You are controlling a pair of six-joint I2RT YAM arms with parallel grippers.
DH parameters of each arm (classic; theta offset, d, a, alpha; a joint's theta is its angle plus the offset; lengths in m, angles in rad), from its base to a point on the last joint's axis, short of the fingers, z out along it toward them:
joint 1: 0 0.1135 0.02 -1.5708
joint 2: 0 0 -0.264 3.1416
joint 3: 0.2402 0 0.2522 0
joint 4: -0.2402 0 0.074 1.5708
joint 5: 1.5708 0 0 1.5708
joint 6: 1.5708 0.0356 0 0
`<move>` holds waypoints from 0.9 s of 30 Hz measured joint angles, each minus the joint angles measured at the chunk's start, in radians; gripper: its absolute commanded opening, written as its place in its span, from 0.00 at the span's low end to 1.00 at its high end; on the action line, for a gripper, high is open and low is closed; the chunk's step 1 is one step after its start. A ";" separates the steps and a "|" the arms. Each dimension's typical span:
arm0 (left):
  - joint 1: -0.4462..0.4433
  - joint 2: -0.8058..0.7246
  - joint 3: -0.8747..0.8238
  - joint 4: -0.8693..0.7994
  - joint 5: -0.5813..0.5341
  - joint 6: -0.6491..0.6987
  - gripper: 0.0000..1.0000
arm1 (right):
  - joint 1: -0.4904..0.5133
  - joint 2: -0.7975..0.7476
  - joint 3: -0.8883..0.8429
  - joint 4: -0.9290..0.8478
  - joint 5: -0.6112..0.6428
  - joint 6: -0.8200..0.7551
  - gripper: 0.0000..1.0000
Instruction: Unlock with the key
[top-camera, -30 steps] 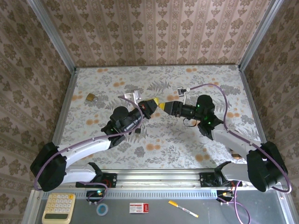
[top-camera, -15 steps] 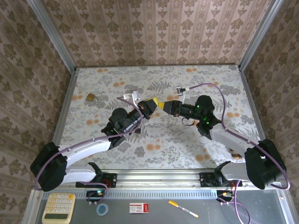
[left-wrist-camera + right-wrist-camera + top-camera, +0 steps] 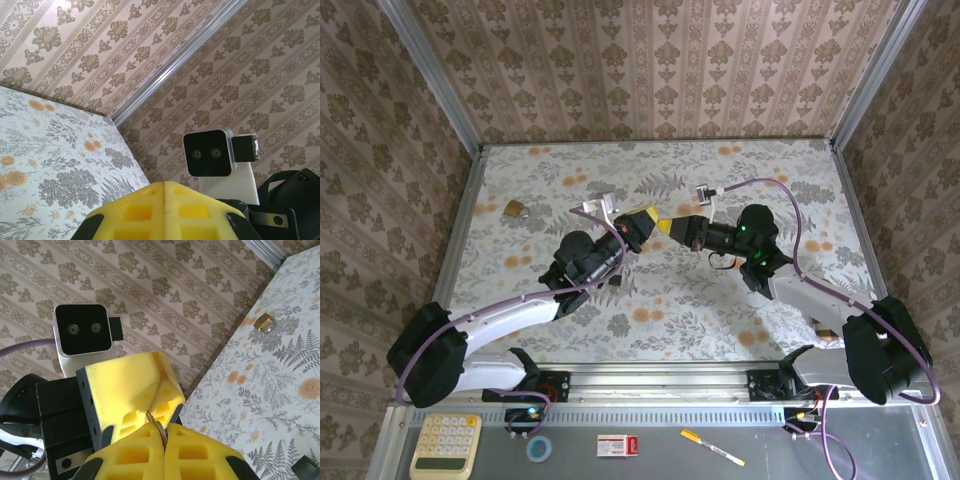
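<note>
Above the middle of the table my left gripper (image 3: pixel 648 217) and right gripper (image 3: pixel 667 227) meet tip to tip. In the right wrist view the key (image 3: pixel 159 431) shows as a thin silvery strip pinched between my right gripper's (image 3: pixel 164 434) shut yellow pads. Its far end runs into the seam of the left gripper's (image 3: pixel 154 390) pads, and its black head is hidden. In the left wrist view the left gripper (image 3: pixel 165 184) has its pads pressed together. The brass padlock (image 3: pixel 515 208) lies far off at the table's left side; it is the small brass shape (image 3: pixel 263 321) in the right wrist view.
The floral table (image 3: pixel 720 300) is walled with patterned panels on three sides. Each wrist's camera block faces the other: the right one (image 3: pixel 210 154) and the left one (image 3: pixel 82 329). A calculator (image 3: pixel 445 445), a small box (image 3: pixel 617 446) and a pen (image 3: pixel 712 447) lie on the near ledge.
The right arm has edged slightly left towards the left gripper, and the two tips have stayed together. The padlock has not moved.
</note>
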 measured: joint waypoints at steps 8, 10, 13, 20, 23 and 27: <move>0.011 -0.018 -0.031 -0.048 -0.017 -0.010 0.85 | 0.006 -0.037 0.025 -0.143 -0.004 -0.071 0.00; 0.041 -0.087 -0.033 -0.164 -0.039 -0.010 0.91 | 0.006 -0.068 0.035 -0.218 -0.003 -0.114 0.00; 0.107 -0.241 -0.014 -0.387 -0.086 -0.010 0.93 | 0.006 -0.107 0.045 -0.301 -0.003 -0.167 0.00; 0.334 -0.346 0.216 -0.961 -0.109 0.010 0.94 | 0.006 -0.122 0.047 -0.389 -0.004 -0.222 0.00; 0.436 -0.325 0.238 -1.134 -0.089 0.042 0.94 | 0.006 -0.122 0.047 -0.401 -0.004 -0.232 0.00; 0.558 -0.280 0.240 -1.308 -0.071 0.105 0.94 | 0.006 -0.122 0.047 -0.410 -0.004 -0.238 0.00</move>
